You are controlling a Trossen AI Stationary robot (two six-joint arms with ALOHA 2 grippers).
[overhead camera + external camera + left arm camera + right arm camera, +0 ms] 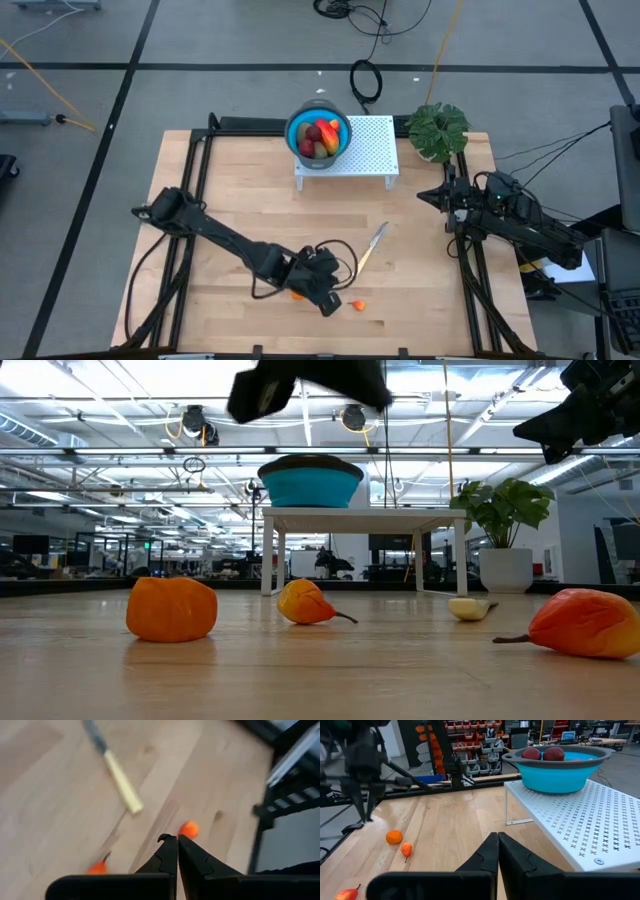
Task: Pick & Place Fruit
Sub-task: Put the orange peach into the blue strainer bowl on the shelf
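Your left gripper (325, 298) hangs well above the table's front half, near 6 o'clock from the table's centre, with its fingers (170, 855) pressed together and nothing between them. Seen from the left wrist, the tips point down at bare wood (240, 200), with one tiny orange fruit (188, 828) just beyond them and a second orange piece (97, 867) off to the side. From above, one orange piece (358, 305) lies at 3 o'clock of the gripper, close but not touching, and another (297, 295) peeks out at its 9 o'clock side. The yellow-handled knife (370, 246) lies at about 1 o'clock from the gripper, apart from it.

More fruit (320, 137) sits in the blue bowl (295, 128), which stands on the white perforated stand (370, 150) at 12 o'clock of the table. Two dark red round pieces (542, 754) show above the bowl's rim.

Your right gripper (497, 851) waits at the table's 3 o'clock edge, its fingers closed on nothing. The leafy plant (438, 128) stands at roughly 1 o'clock.
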